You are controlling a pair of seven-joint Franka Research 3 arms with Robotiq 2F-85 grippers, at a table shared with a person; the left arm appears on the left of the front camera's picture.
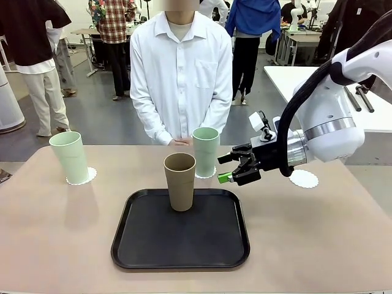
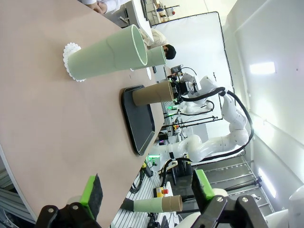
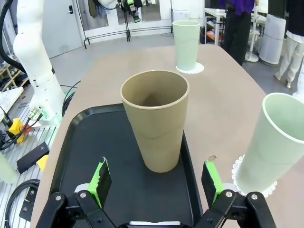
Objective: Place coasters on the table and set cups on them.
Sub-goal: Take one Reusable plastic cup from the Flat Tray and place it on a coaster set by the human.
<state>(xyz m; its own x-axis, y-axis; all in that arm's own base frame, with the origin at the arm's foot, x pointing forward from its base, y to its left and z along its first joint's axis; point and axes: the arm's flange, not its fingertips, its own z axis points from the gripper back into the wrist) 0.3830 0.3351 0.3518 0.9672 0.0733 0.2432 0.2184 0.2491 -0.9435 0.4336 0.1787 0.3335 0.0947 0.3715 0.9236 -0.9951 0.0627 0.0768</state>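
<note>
Table (image 1: 55, 239), beige top.
Near centre: black tray (image 1: 184, 257); tan-brown cup (image 1: 179, 181) upright on its far part.
Just right of that cup: right gripper (image 1: 223, 168), fingers spread wide, holding nothing.
Table's left end: left gripper (image 2: 147, 187), fingers wide apart, empty.
Right, farther: bare coaster (image 1: 304, 179).
Far centre: centre green cup (image 1: 205, 151) on centre coaster (image 1: 212, 176).
Far left: left green cup (image 1: 69, 157) on left coaster (image 1: 87, 177).
Far edge: person's hands (image 1: 179, 142).

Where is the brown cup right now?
Front view: the brown cup stands upright at the far edge of the black tray, left of the right gripper.
</note>
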